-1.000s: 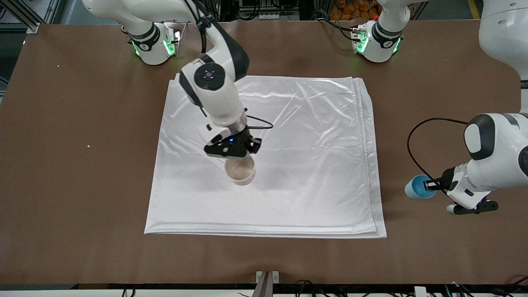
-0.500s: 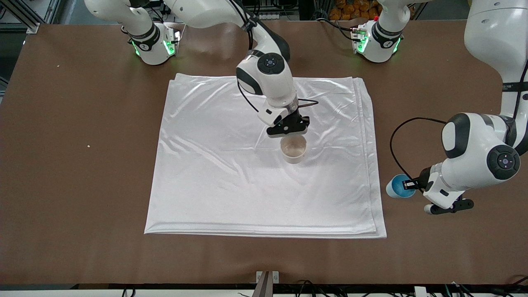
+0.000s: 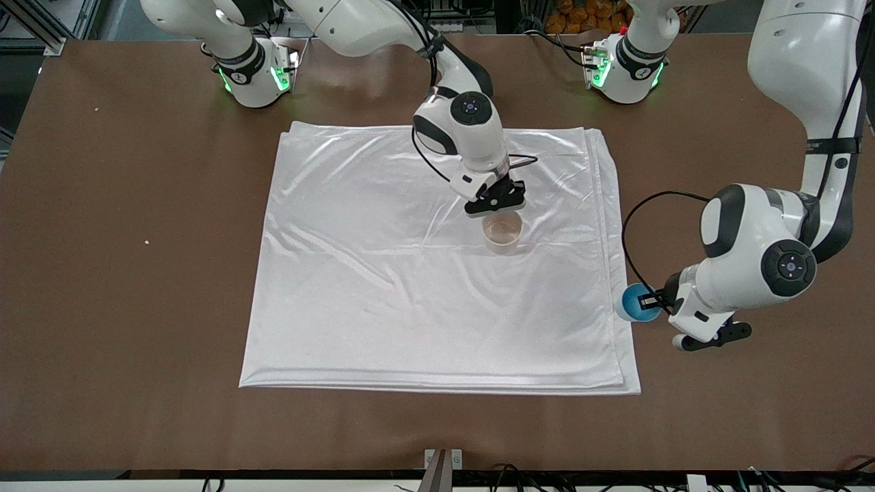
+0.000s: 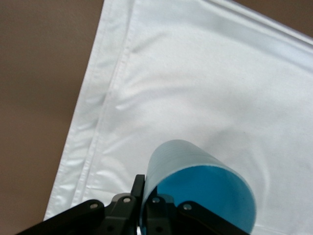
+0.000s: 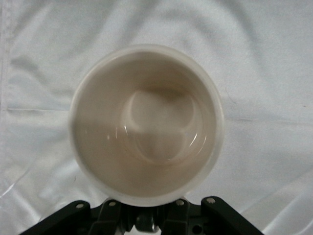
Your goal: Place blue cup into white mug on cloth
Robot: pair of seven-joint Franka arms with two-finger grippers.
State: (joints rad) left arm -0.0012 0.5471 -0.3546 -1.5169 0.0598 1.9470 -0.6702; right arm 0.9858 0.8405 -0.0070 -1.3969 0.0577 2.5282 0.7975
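The white cloth (image 3: 383, 273) lies spread in the middle of the table. My right gripper (image 3: 497, 208) is shut on the white mug (image 3: 502, 232) and holds it open side up over the cloth, toward the left arm's end. The mug's empty inside fills the right wrist view (image 5: 146, 122). My left gripper (image 3: 657, 298) is shut on the rim of the blue cup (image 3: 636, 303) and holds it tilted over the cloth's edge at the left arm's end. In the left wrist view the cup (image 4: 200, 188) is pinched at its wall, over the cloth (image 4: 205, 88).
The brown table (image 3: 123, 273) surrounds the cloth. The two arm bases (image 3: 253, 68) (image 3: 625, 65) stand along the edge farthest from the front camera. A small clamp (image 3: 443, 465) sits at the nearest table edge.
My right gripper has carried the mug over the cloth toward the left arm's end. My left gripper has brought the blue cup from over the bare table to over the cloth's edge.
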